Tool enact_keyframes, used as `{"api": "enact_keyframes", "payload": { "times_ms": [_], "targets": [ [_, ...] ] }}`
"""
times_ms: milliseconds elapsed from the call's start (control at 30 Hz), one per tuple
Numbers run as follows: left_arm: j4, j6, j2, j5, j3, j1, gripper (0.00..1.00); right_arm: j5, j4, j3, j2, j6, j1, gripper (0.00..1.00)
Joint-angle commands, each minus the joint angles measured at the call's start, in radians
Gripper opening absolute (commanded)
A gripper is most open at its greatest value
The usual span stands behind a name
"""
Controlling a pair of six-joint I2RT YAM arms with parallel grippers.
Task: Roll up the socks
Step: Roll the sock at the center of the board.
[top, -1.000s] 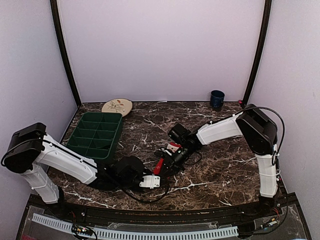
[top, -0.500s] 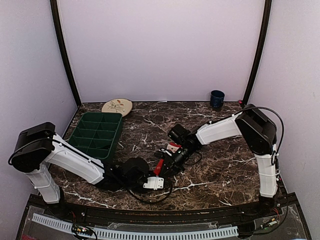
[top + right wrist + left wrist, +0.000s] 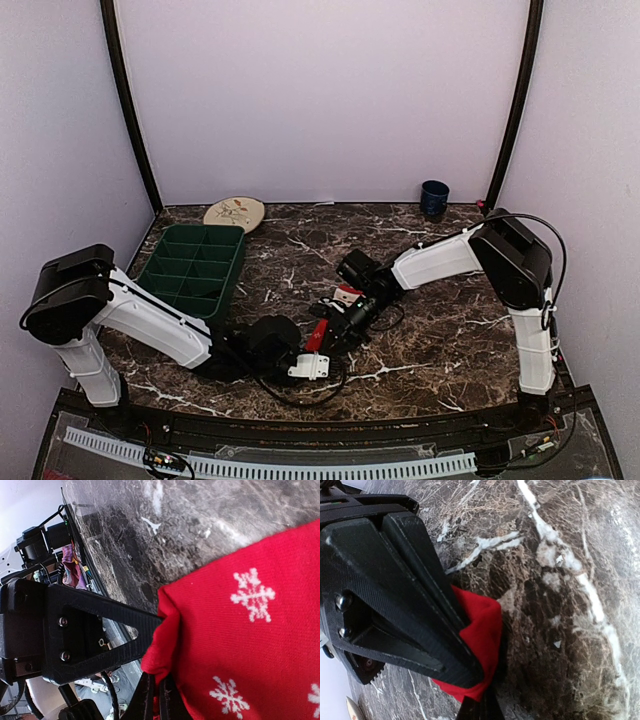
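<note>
The red sock with white snowflakes [image 3: 250, 630] lies on the marble table at the centre and shows as a small red strip in the top view [image 3: 318, 334]. My right gripper [image 3: 157, 680] is shut on a folded edge of it; in the top view this gripper [image 3: 332, 320] is just right of the strip. My left gripper [image 3: 477, 690] is shut on a bunch of the red fabric [image 3: 482, 627], low over the table; in the top view it [image 3: 310, 347] meets the sock from the near left. The black sock is hidden.
A green compartment tray [image 3: 190, 268] stands at the left. A round patterned plate [image 3: 234, 213] lies behind it. A dark blue cup [image 3: 434, 198] stands at the back right. Black cables [image 3: 300, 392] loop near the left wrist.
My left gripper has closed on the red sock. The right arm has barely moved.
</note>
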Motion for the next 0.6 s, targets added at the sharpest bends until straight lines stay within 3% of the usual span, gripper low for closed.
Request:
{"api": "enact_keyframes", "payload": {
  "times_ms": [0,367,567],
  "targets": [
    [-0.038,-0.004,0.008,0.005,0.024,-0.002,0.00,-0.020,-0.022,0.025,0.013,-0.022,-0.004,0.04],
    [-0.197,-0.054,0.009,0.062,0.091,0.002,0.00,0.024,-0.049,0.018,0.001,-0.046,-0.014,0.05],
    [-0.352,-0.106,0.023,0.169,0.161,0.024,0.00,0.075,-0.066,0.016,-0.009,-0.071,-0.016,0.17]
  ]
}}
